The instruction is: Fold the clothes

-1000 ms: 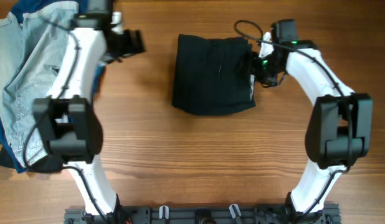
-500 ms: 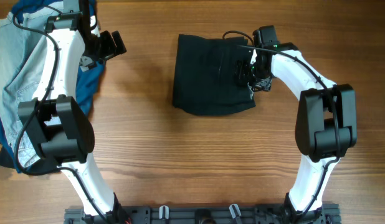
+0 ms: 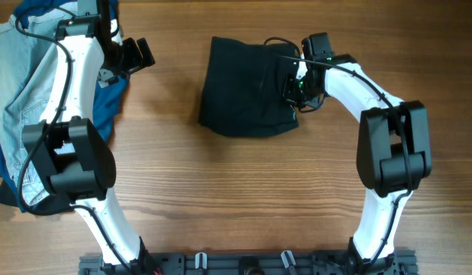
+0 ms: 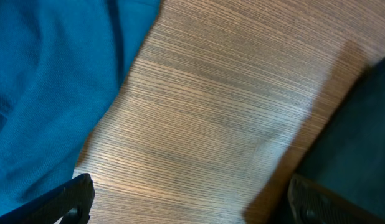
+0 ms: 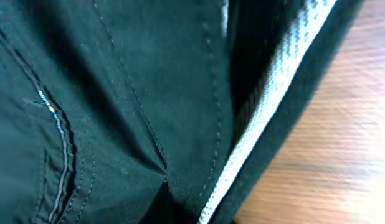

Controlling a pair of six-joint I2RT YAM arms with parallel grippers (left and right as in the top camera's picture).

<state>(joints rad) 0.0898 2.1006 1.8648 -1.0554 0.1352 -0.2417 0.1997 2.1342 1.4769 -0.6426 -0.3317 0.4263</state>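
Note:
The black shorts [image 3: 244, 92] lie folded into a rough square at the table's middle back. My right gripper [image 3: 291, 90] is down on their right edge and shut, with the fabric puckered into it. The right wrist view is filled by the black shorts [image 5: 118, 93] and their pale lining strip [image 5: 273, 93]; the fingers are hidden there. My left gripper [image 3: 140, 55] hovers open over bare wood, between the pile and the shorts. In the left wrist view the left gripper [image 4: 195, 208] has nothing between its fingertips [image 4: 74, 199].
Light-blue denim shorts [image 3: 30, 84] and a dark blue garment [image 3: 106, 107] lie heaped at the far left, under the left arm. The blue garment [image 4: 49, 81] fills the left wrist view's left side. The arms' base rail [image 3: 244, 263] runs along the front edge.
My right gripper has moved left onto the shorts' edge and gone from open to shut, and the shorts have shifted left with it. The left arm swung left earlier and has since stayed still.

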